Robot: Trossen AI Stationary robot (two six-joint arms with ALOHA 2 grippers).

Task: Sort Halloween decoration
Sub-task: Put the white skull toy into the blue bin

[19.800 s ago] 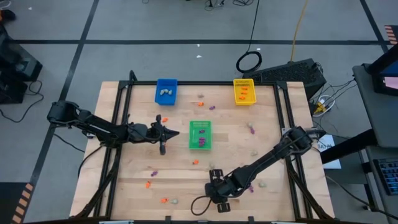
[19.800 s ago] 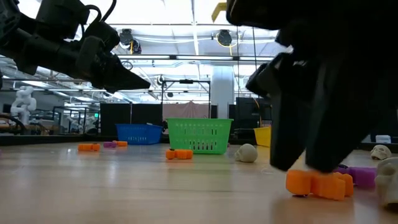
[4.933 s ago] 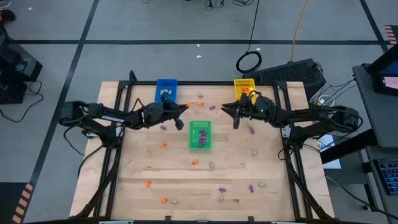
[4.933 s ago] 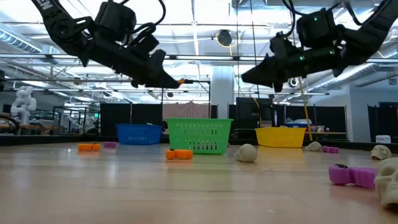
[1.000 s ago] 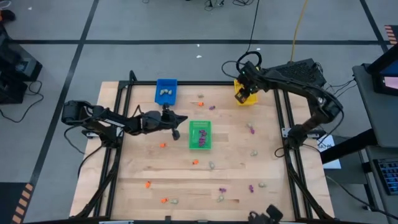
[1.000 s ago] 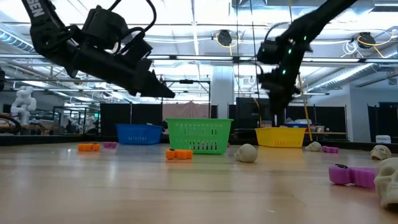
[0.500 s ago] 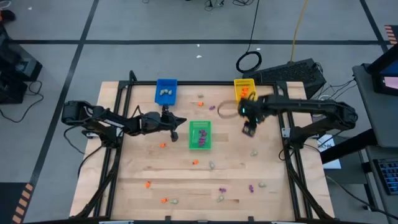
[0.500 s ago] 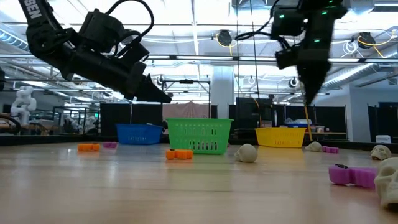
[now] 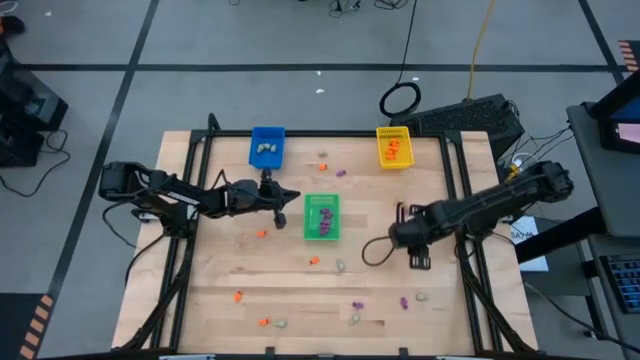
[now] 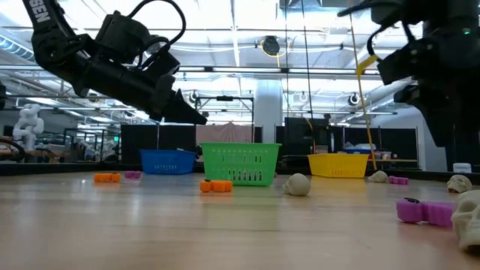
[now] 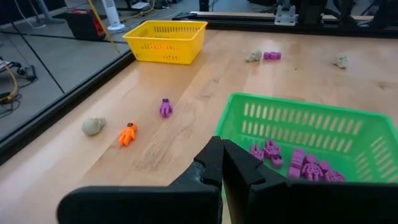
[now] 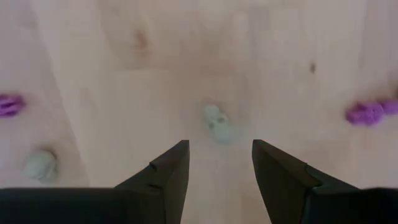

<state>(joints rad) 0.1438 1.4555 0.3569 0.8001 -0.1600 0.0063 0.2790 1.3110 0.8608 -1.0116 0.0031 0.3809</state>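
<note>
Small orange, purple and pale Halloween decorations lie scattered on the wooden table (image 9: 220, 270). One pale piece (image 12: 219, 124) lies on the wood just beyond my right gripper (image 12: 219, 168). That gripper is open, points down and hangs clear above the table. In the high view it (image 9: 416, 252) is right of the green tray (image 9: 322, 217). My left gripper (image 11: 221, 157) is shut and holds nothing. It hovers at the green tray's (image 11: 298, 134) left side, above the bare wood.
The blue tray (image 9: 267, 147) holds pale pieces and the yellow tray (image 9: 393, 147) holds orange ones, both at the far edge. Loose pieces lie near the front: orange (image 9: 238, 296), purple (image 9: 357, 305), pale (image 9: 421, 297). Purple pieces (image 12: 370, 112) flank the right gripper.
My right gripper has swung from above the yellow tray at the far edge toward the near edge. It has turned about on the way and now hangs right of the green tray, pointing down.
</note>
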